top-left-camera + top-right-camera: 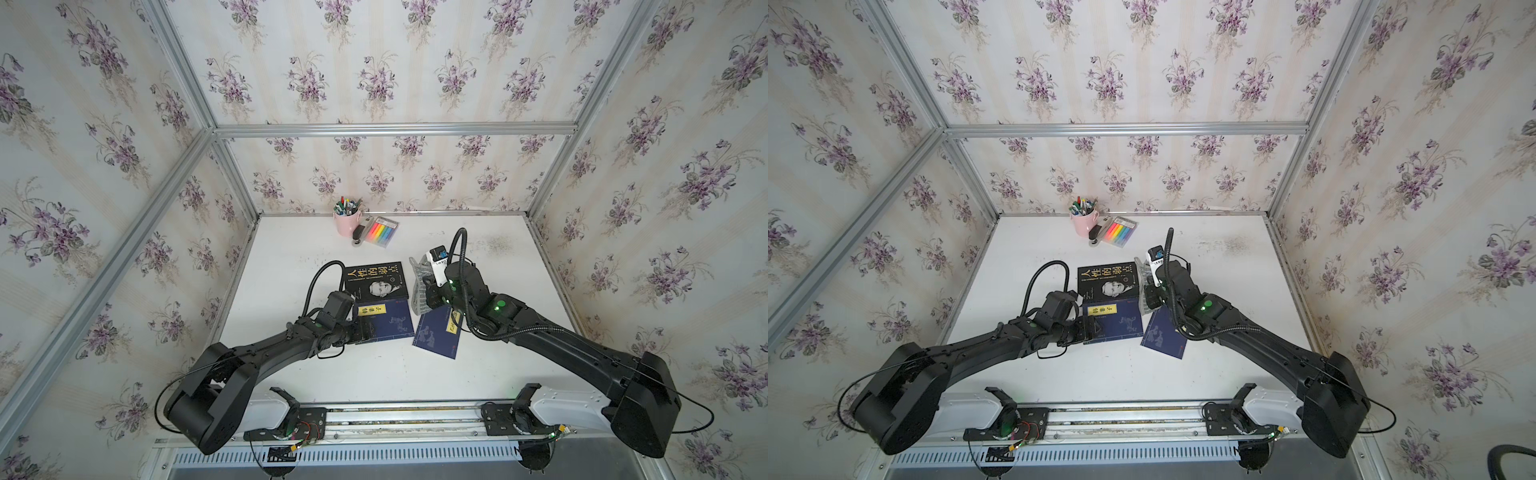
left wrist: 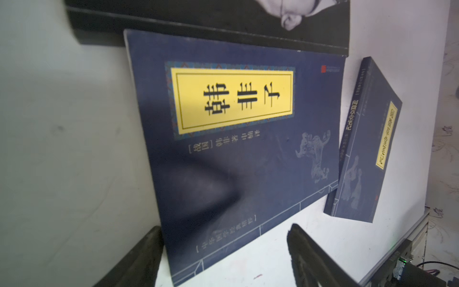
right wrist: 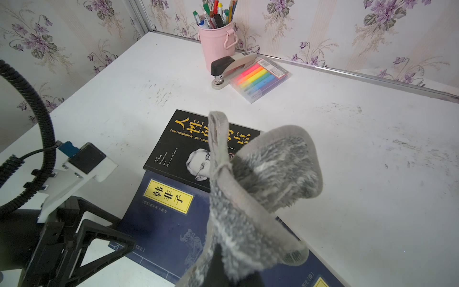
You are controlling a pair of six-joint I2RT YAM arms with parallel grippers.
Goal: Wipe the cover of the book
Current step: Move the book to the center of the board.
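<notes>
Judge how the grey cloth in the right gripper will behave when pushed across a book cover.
Likely floppy: the grey cloth folds and curls over itself. Its fluffy pile suggests it is light and soft, so it may bunch rather than slide flat.

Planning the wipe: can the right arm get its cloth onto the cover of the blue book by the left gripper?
Probably yes. The right gripper, shut on the grey cloth, hangs beside the blue book with nothing between. The open left gripper straddles one corner; most of the cover is bare.
</notes>
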